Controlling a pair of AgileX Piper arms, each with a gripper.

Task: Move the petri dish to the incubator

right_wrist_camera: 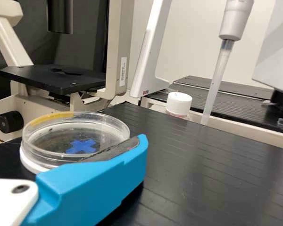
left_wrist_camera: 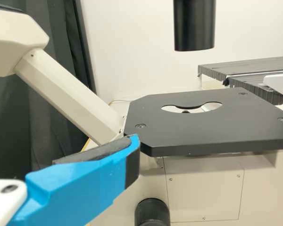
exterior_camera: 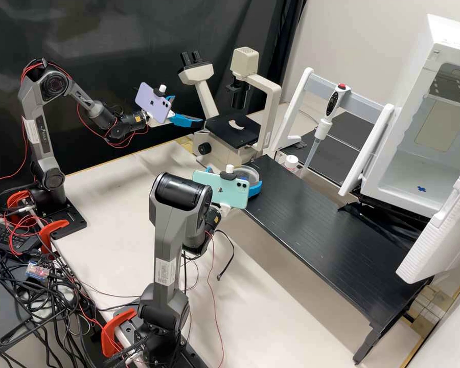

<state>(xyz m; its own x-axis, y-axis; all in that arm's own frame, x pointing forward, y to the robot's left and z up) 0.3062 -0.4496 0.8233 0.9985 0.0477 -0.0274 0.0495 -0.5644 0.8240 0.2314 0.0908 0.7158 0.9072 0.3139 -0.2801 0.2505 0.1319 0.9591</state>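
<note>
Black table (exterior_camera: 312, 220) spreads below and beyond the right claw (exterior_camera: 235, 175), with the white incubator (exterior_camera: 437, 122) well apart from that claw. The right arm (exterior_camera: 166, 245) stands tall, folding over at its elbow, wrist low. Its claw is open, the petri dish (right_wrist_camera: 104, 127) between the fingers, one of them just beside the rim. The left claw (exterior_camera: 189, 111), also open, hangs near the microscope (exterior_camera: 217, 149).

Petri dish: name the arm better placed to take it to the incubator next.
Right, most likely. The right gripper is right at the petri dish, beside the black shelf. The left gripper is by the microscope, farther from both dish and incubator.
</note>
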